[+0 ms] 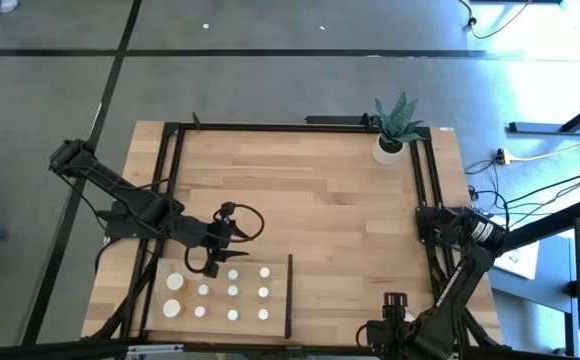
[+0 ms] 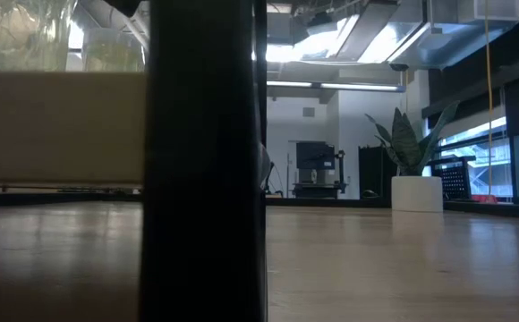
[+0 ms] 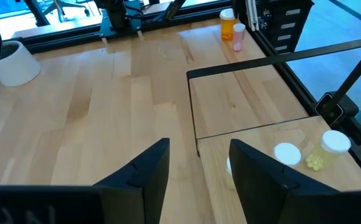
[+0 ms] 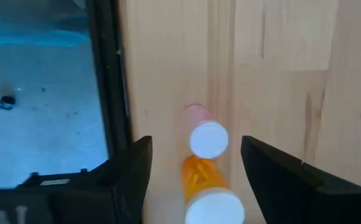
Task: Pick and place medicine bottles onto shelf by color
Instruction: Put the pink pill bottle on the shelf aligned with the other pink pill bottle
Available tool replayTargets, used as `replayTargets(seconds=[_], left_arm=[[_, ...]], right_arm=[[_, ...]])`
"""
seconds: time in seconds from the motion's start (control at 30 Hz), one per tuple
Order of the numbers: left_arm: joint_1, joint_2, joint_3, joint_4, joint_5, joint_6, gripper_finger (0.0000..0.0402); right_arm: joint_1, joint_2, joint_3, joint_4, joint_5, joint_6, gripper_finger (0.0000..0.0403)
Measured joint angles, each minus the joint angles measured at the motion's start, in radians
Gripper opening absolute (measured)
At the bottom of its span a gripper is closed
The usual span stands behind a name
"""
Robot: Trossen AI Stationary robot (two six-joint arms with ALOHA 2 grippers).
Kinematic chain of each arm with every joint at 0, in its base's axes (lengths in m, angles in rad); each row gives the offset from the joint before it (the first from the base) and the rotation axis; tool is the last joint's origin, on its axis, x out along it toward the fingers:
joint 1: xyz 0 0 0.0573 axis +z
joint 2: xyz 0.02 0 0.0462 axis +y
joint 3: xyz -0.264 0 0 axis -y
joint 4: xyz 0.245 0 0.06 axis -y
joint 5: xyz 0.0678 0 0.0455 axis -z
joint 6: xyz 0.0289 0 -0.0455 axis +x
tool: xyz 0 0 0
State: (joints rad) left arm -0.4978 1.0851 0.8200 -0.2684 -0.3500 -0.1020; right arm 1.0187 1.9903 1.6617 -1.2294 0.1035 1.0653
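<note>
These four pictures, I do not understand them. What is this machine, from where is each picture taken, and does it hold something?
It is a robot with two dark arms at a wooden table. One picture looks straight down, one looks level across the tabletop, and one camera sits on each wrist.

The left gripper hovers over the shelf, a pale wood panel carrying rows of white-capped medicine bottles. Its fingers stand apart with nothing between them.

The right gripper is at the table's near right corner, open, hanging above a pink bottle and an orange bottle, which stand there. It holds neither.

A potted plant stands in the far corner. In the level view a dark upright bar blocks much of the picture.
</note>
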Motion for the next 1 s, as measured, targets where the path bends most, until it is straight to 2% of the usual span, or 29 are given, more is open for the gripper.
replayTargets(seconds=[0.33,0.6,0.83,1.0], left_arm=[[0.000,0.000,0.000,0.000,0.000,0.000,0.0160],[0.000,0.000,0.000,0.000,0.000,0.000,0.0160],[0.000,0.000,-0.001,0.000,0.000,0.000,0.0160],[0.000,0.000,-0.001,0.000,0.000,-0.001,0.0159]], right_arm=[[0.000,0.006,0.000,-0.018,0.009,-0.002,0.0248],[0.000,0.017,0.000,-0.023,0.060,0.002,0.0248],[-0.002,0.029,-0.072,0.000,-0.024,0.007,0.0248],[-0.002,0.029,-0.121,0.028,-0.027,0.002,0.0248]])
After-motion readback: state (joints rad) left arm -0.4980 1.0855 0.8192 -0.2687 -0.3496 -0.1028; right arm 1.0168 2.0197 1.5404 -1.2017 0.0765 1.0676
